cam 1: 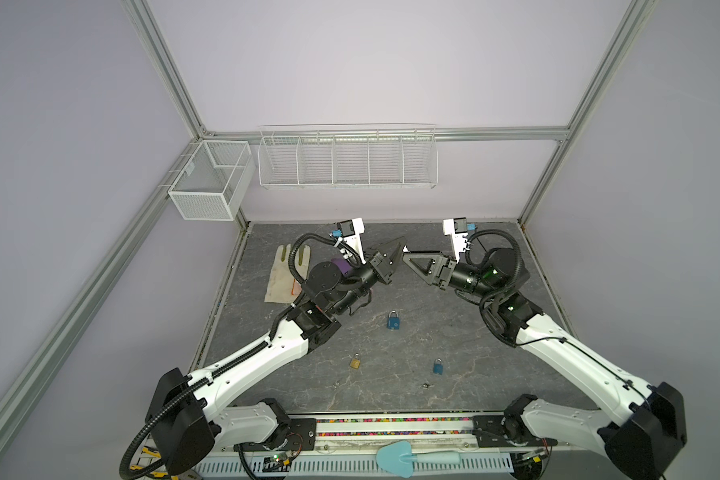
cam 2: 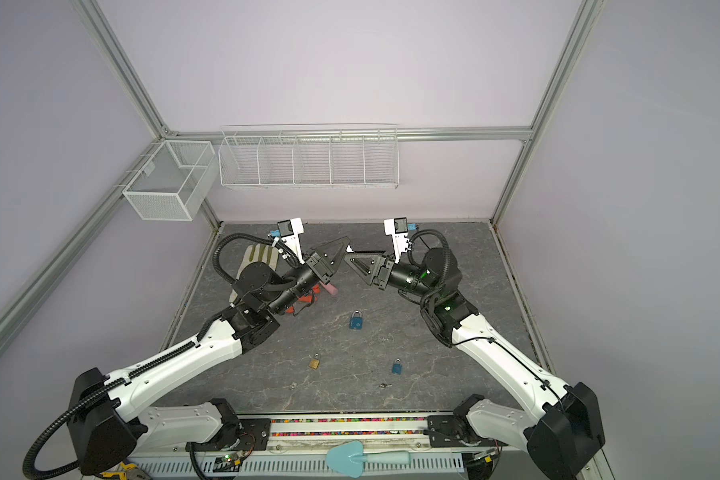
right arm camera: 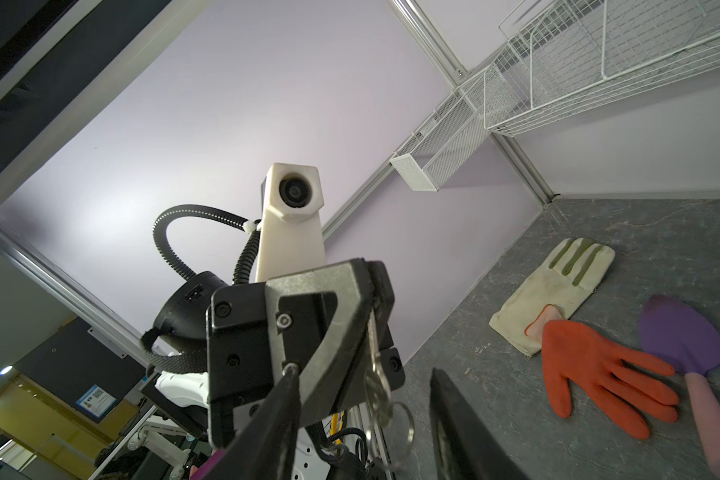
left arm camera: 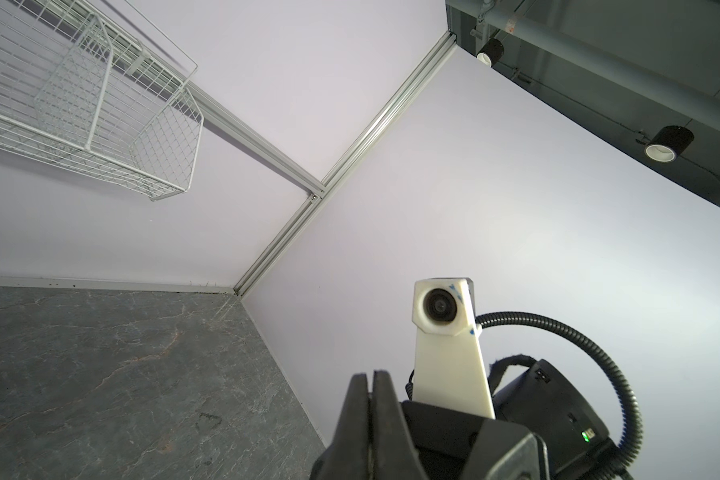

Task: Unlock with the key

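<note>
My left gripper (right arm camera: 371,286) is shut on a silver key (right arm camera: 377,386), which hangs from its jaws with a key ring (right arm camera: 406,419) below it. My right gripper (right arm camera: 362,374) is open, with one finger on each side of the hanging key and touching nothing. In both top views the two grippers meet tip to tip in mid-air above the back of the table, left (cam 1: 400,244) and right (cam 1: 406,254). A blue padlock (cam 1: 393,321), a brass padlock (cam 1: 355,362) and a smaller blue padlock (cam 1: 437,367) lie on the grey table below.
Another small key (cam 1: 425,385) lies near the front. A white glove (right arm camera: 553,291), an orange glove (right arm camera: 599,370) and a purple trowel (right arm camera: 678,332) lie at the back left. Wire baskets (cam 1: 348,158) and a mesh bin (cam 1: 211,178) hang on the walls.
</note>
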Controlling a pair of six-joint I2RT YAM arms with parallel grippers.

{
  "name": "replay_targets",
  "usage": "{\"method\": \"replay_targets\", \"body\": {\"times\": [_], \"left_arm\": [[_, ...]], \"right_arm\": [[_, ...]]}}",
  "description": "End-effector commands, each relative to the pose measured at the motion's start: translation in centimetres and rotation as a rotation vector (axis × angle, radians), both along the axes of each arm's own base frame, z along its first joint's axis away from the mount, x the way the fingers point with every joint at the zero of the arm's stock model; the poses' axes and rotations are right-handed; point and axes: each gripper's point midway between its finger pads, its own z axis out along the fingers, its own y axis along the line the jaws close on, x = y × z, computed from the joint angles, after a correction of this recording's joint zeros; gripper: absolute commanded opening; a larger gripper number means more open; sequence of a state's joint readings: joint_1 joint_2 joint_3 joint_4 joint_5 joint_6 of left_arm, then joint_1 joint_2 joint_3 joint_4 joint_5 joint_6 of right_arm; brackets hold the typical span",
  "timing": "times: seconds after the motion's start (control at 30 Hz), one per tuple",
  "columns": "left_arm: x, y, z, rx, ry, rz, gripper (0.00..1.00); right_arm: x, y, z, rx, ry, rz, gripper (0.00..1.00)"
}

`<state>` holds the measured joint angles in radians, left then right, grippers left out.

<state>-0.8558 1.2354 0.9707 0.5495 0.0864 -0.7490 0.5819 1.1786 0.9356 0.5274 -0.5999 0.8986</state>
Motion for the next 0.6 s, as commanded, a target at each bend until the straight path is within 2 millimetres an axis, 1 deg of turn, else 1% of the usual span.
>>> {"method": "replay_targets", "body": {"times": [0.0,0.03,0.1,0.2,0.27,0.3,0.37,0.57], "left_arm": [[-0.73,0.83,2.36,-0.06,-0.043,0.004,0.0],[-0.79,0.96,2.47,-0.063,-0.047,0.005,0.0],[-0.85,1.1,2.63,-0.061,-0.051,0.01,0.0],[-0.78,1.2,2.49,-0.066,-0.046,0.014,0.0],[-0.67,1.26,2.31,-0.064,-0.039,0.021,0.0],[-0.66,1.23,2.28,-0.064,-0.038,0.021,0.0],[-0.68,1.27,2.38,-0.068,-0.04,0.02,0.0],[-0.65,1.1,2.35,-0.073,-0.036,0.012,0.0]], "right_arm": [[-0.04,-0.02,0.92,0.059,-0.018,0.025,0.48],[0.03,-0.02,0.99,0.063,-0.02,0.022,0.47],[0.2,0.01,0.91,0.063,-0.018,0.019,0.42],[0.21,-0.1,1.01,0.069,-0.021,0.011,0.41],[0.28,-0.11,0.82,0.071,-0.015,0.008,0.36],[0.4,-0.1,0.64,0.069,-0.011,0.004,0.35],[0.51,-0.04,0.5,0.068,-0.006,0.003,0.34],[0.53,0.26,1.11,0.077,-0.019,0.021,0.33]]}}
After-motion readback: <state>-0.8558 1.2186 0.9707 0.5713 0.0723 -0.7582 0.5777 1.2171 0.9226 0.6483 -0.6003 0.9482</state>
